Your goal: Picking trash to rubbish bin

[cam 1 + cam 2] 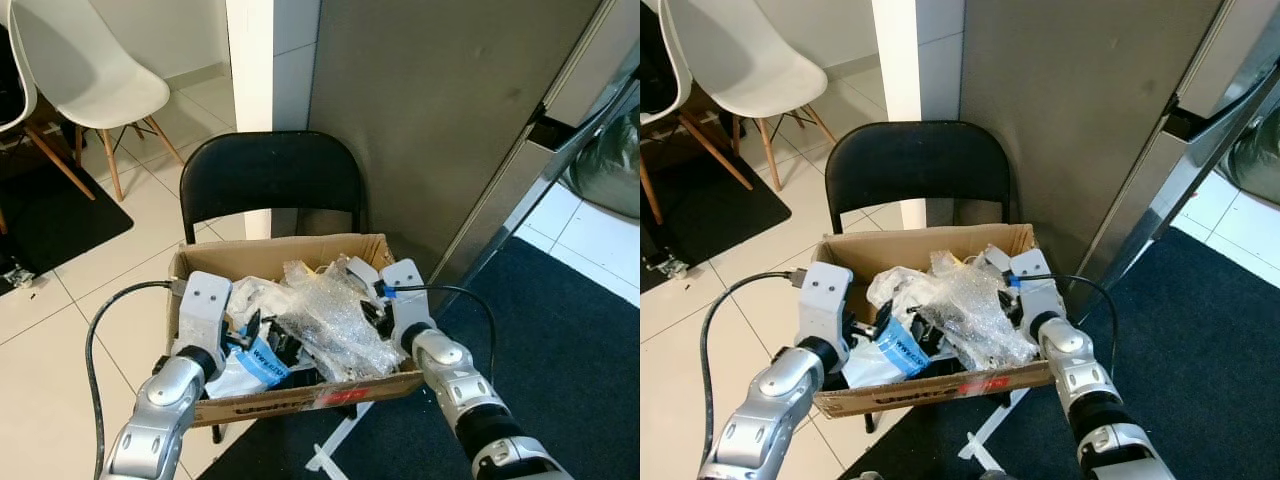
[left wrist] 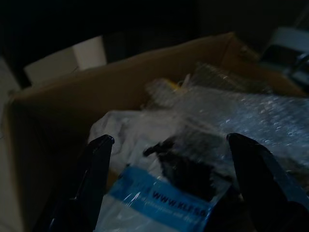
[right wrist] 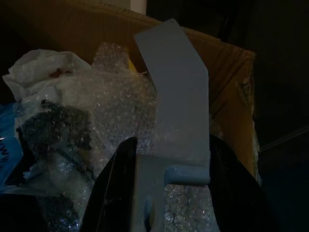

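Both silver arms are extended forward and downward, bent at the elbows. The left gripper (image 2: 169, 159) is held with its black fingers (image 2: 99, 169) spread wide apart. The right gripper (image 3: 169, 169) is closed around a grey strip (image 3: 176, 96).

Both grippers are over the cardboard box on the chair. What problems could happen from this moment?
1. The right gripper holds a grey bent strip directly above loose bubble wrap; released there, it may slide off the heap instead of settling.
2. The cardboard box overhangs the front of the black folding chair, so pressing down could tip it.
3. The open left gripper sits beside a blue-printed plastic bag and may snag it.
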### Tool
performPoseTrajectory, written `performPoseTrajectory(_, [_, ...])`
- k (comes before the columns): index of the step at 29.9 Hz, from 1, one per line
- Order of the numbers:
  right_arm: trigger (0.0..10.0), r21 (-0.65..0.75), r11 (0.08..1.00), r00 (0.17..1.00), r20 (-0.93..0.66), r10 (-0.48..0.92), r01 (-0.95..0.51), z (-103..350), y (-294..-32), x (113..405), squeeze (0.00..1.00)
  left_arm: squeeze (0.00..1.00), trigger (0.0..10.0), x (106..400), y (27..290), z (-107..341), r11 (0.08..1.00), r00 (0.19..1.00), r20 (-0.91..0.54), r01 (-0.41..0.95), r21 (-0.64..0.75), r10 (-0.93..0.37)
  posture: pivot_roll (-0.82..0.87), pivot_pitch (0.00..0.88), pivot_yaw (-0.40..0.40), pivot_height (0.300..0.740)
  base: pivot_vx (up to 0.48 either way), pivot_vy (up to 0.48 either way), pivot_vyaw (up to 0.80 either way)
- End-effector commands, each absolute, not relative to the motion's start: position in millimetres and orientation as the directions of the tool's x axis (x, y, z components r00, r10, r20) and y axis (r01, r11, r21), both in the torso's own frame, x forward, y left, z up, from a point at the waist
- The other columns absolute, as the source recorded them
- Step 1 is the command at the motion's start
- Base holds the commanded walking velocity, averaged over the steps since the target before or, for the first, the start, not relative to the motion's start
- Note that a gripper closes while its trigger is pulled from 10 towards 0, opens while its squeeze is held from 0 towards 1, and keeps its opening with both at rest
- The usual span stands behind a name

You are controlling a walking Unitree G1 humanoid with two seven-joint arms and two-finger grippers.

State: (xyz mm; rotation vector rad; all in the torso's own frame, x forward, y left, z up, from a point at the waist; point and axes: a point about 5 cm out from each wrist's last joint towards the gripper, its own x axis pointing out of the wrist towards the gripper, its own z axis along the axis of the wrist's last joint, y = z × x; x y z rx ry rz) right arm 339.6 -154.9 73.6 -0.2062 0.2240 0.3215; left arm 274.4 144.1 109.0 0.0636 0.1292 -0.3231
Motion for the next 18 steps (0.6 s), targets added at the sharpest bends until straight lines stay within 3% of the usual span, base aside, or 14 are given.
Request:
performPoseTrajectory(1, [10.0,-0.166,0.931,0.927,-0.253,0.279,-0.325,71.3,-158.1,338.8,0.0,0.0,10.0,270.3,142.2,109.5,0.934,0.929,-0.128,0.356,0.041,-0.348,0.06,0.152,-0.054,0.74,0.0,0.0,0.0])
performPoseTrajectory(9, [10.0,-0.14,0.929,0.92,-0.247,0.303,-0.343,71.4,-153.3,340.1,0.0,0.0,10.0,268.5,137.9,115.5,0.919,0.918,-0.091,0.392,0.047,-0.387,0.06,0.149,-0.057,0.74,0.0,0.0,0.0])
performPoseTrajectory(10, [10.0,-0.131,0.93,0.92,-0.246,0.305,-0.344,71.5,-153.2,340.3,0.22,0.0,10.0,268.3,137.8,115.8,0.917,0.916,-0.089,0.395,0.049,-0.39,0.06,0.149,-0.057,0.74,0.0,0.0,0.0])
performPoseTrajectory(11, [10.0,-0.121,0.932,0.921,-0.243,0.305,-0.341,71.8,-153.4,340.6,1.0,0.0,10.0,268.1,137.7,115.8,0.917,0.916,-0.089,0.397,0.046,-0.392,0.06,0.147,-0.056,0.74,0.0,0.0,0.0])
performPoseTrajectory(14, [10.0,-0.129,0.933,0.923,-0.242,0.299,-0.336,72.4,-154.0,341.0,1.0,0.0,10.0,268.0,137.5,116.1,0.916,0.915,-0.088,0.399,0.043,-0.394,0.06,0.147,-0.056,0.74,0.0,0.0,0.0])
performPoseTrajectory(15, [10.0,-0.119,0.94,0.929,-0.234,0.286,-0.319,74.0,-155.6,341.5,0.89,0.0,10.0,268.1,137.8,116.2,0.917,0.915,-0.087,0.398,0.043,-0.393,0.06,0.14,-0.054,0.74,0.0,0.0,0.0])
performPoseTrajectory(16, [10.0,-0.112,0.947,0.936,-0.224,0.272,-0.302,75.6,-157.1,342.1,0.51,0.0,10.0,268.4,138.3,116.3,0.919,0.918,-0.086,0.392,0.043,-0.388,0.06,0.14,-0.054,0.74,0.0,0.0,0.0])
performPoseTrajectory(17, [10.0,-0.112,0.947,0.936,-0.224,0.272,-0.302,75.6,-157.1,342.1,0.51,0.0,10.0,268.4,138.3,116.3,0.919,0.918,-0.086,0.392,0.043,-0.388,0.06,0.14,-0.054,0.74,0.0,0.0,0.0])
performPoseTrajectory(18, [10.0,-0.013,0.971,0.954,-0.186,0.233,-0.24,82.5,-161.3,344.2,0.0,0.0,10.0,271.1,141.9,118.4,0.936,0.935,-0.071,0.35,0.032,-0.347,0.06,0.144,-0.053,0.74,0.0,0.0,0.0])
